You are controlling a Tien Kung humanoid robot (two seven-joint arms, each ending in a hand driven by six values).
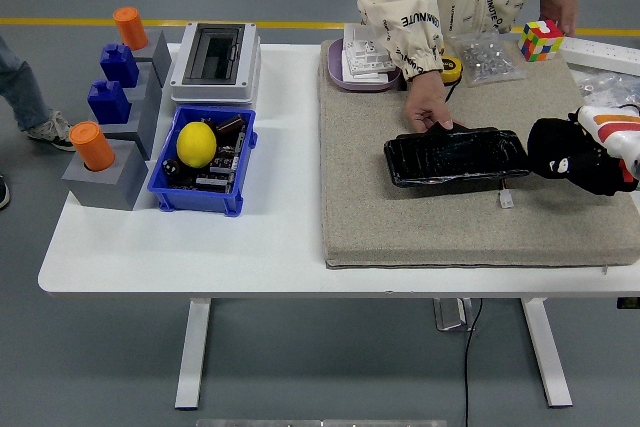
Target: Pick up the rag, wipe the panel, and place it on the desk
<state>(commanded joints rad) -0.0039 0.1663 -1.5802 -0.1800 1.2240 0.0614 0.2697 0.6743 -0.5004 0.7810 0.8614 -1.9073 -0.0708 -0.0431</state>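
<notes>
A glossy black panel [455, 156] lies on the beige felt mat [400, 207], with a small white connector [506, 199] on a wire at its right end. A person's hand [428, 110] presses on the panel's far edge. My right hand [572, 155] comes in from the right edge. It is shut on a bunched black rag [560, 152] and sits just off the panel's right end, about touching it. A white and orange part of the hand [612, 127] shows behind the rag. The left hand is out of view.
A person stands at the far side, the other hand by a colour cube [541, 38]. A blue bin [203, 161] with a lemon, a grey switch box [213, 60], grey blocks with orange and blue pegs [108, 137], a purple tray [356, 62] and bagged parts [489, 55] stand on the table.
</notes>
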